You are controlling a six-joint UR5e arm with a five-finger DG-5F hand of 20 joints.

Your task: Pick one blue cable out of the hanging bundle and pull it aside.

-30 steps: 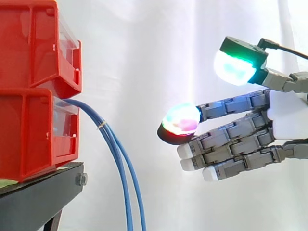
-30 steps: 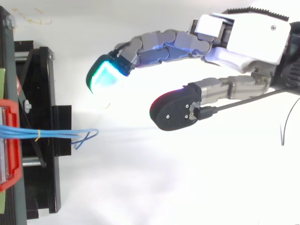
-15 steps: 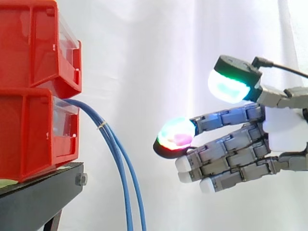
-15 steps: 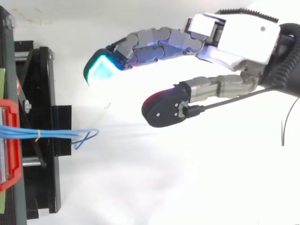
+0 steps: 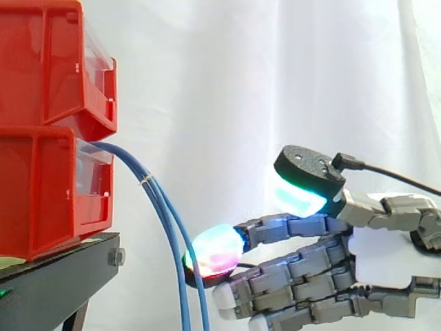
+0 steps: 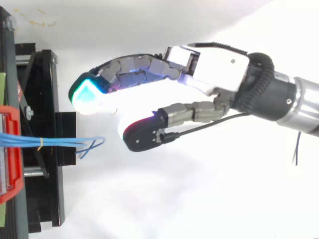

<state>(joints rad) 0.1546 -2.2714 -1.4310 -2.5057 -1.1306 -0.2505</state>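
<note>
**Blue cables hanging free, nothing holding them**

The blue cables [image 5: 157, 196] come out of the lower red bin [image 5: 48, 186], arc over its front edge and drop straight down past the black stand [image 5: 55, 289], with a little tie round the bundle near the top of the drop. From above they [image 6: 50, 142] run out from the bin and end in a small crossed loop.

The hand [image 5: 375, 255] is in low from the right, fingertips pointing toward the bundle. Its fingers [image 5: 217, 249] are stretched out and apart, with the thumb [image 5: 303, 181] held up above them, and nothing between them. From the side, the leading glowing pad overlaps the cables. Looking down, though, that pad [image 6: 87, 94] sits off to one side of them with a clear gap, so I'd say no contact. White curtain [image 5: 207, 83] behind all of it.
</note>
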